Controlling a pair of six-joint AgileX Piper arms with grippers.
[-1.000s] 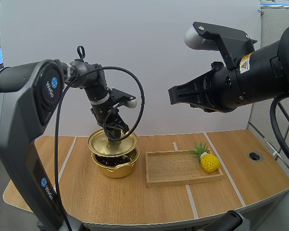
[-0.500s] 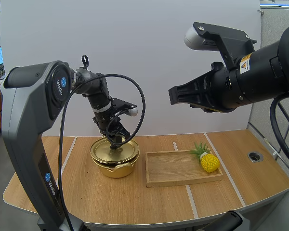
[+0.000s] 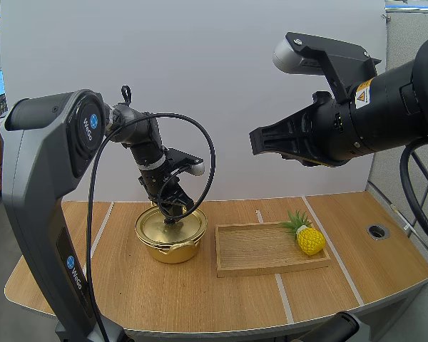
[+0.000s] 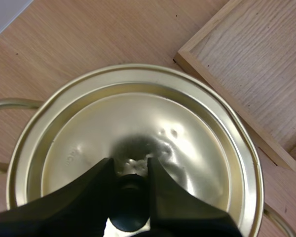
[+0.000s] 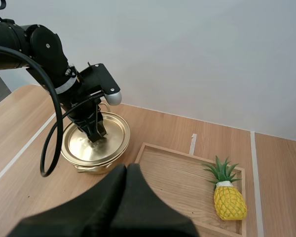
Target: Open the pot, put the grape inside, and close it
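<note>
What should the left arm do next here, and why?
Probably open the left gripper and let go of the knob. The lid looks seated level on the gold pot, with the fingers pinching its black knob, so closing seems done; releasing is what remains before lifting clear.

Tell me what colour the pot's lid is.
Shiny gold; the lid shows best in the left wrist view.
</note>
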